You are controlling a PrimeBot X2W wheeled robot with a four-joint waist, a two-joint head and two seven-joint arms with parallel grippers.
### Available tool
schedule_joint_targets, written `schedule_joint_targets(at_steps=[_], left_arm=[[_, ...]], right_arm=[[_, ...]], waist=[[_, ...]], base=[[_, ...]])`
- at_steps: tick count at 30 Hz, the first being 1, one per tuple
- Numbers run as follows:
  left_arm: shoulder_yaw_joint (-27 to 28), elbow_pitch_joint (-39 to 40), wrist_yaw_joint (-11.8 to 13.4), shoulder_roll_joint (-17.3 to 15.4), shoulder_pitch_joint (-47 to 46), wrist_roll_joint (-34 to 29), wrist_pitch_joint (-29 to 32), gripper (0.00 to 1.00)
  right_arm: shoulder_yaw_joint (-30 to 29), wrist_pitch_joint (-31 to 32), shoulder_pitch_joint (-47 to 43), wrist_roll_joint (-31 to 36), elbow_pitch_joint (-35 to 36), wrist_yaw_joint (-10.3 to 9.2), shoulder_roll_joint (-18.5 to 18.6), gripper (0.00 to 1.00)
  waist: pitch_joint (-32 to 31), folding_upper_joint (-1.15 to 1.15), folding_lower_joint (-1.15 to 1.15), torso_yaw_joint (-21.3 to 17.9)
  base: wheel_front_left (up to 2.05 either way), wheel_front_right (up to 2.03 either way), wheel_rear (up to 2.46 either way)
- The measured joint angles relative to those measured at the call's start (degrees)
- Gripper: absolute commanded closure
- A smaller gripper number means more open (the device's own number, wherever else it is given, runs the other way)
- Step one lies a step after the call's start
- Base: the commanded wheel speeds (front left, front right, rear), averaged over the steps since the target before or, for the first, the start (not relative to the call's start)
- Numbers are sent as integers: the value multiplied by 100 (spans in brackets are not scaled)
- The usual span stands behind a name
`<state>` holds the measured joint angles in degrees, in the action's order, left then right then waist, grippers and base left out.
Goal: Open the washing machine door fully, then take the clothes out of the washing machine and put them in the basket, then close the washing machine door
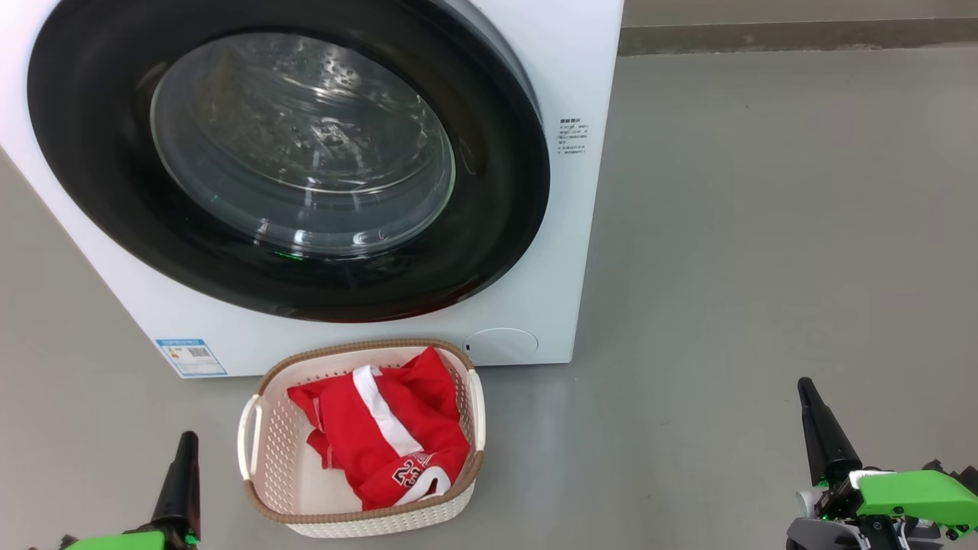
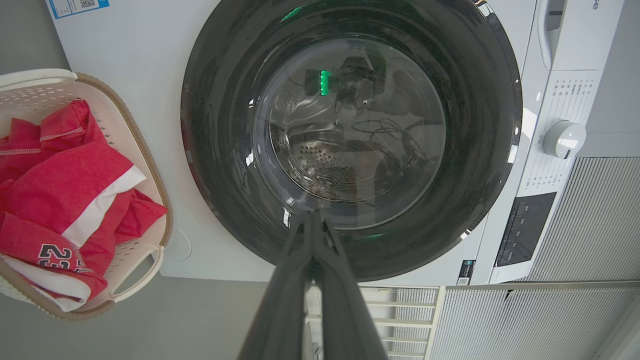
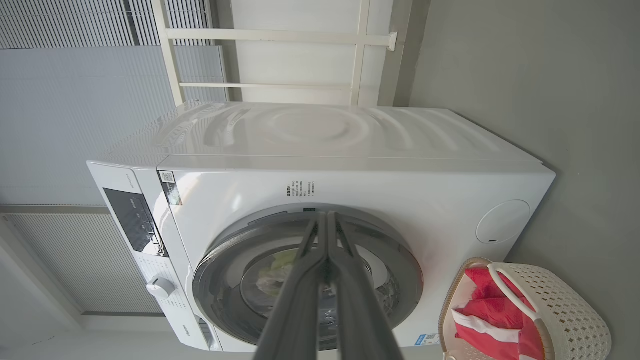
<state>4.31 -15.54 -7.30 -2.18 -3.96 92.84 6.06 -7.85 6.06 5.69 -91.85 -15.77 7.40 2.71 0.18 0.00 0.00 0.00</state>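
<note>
In the head view the washer [image 1: 569, 252] takes up the upper left of the frame, and its door [image 1: 92, 198] lies flat against the white front and looks shut, with the steel drum dimly visible through the glass. Just below it, at lower centre, the basket [image 1: 246, 431] stands on the grey floor [image 1: 749, 229], close to the washer's front. The clothes [image 1: 382, 435] lie crumpled inside the basket, a white stripe and the number 23 facing up. The left gripper [image 1: 186, 451] rises from the lower left corner and the right gripper [image 1: 807, 393] from the lower right, both well apart from the basket. In each wrist view the two dark fingers are pressed together, so both grippers are closed and hold nothing.
</note>
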Motion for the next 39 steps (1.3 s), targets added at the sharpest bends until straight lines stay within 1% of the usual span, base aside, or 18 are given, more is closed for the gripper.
schedule_joint_targets(at_steps=[39], left_arm=[[15, 0, 0, 3, 0, -16, 0, 100]], right_arm=[[0, 0, 0, 0, 0, 0, 0, 100]], waist=[[0, 0, 0, 0]], base=[[0, 0, 0]])
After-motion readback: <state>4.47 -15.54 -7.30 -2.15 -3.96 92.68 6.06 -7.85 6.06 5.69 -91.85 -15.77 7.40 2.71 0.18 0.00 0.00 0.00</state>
